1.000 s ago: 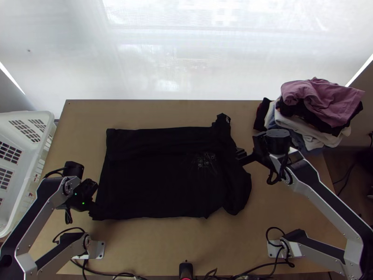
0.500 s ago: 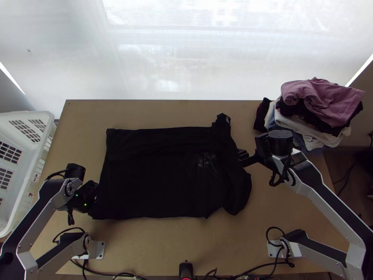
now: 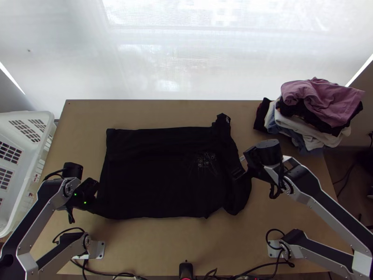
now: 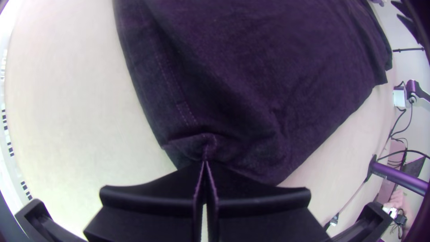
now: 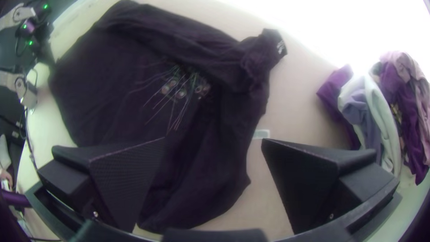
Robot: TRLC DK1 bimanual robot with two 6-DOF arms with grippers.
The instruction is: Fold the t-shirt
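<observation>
Your left claw [image 3: 88, 192] pinched on the near left corner of the black t-shirt [image 3: 158, 182], which lay mostly spread on the counter [image 3: 154, 242]; your right claw [image 3: 241, 167] wide at its right edge

At the right of the top view, a pile of clothes [image 3: 321, 112] in pink, black, white and blue overhangs the far right corner of the wooden bench [image 3: 140, 242]. A white plastic basket [image 3: 21, 186] with slotted sides stands at the left edge, beside the bench.
</observation>
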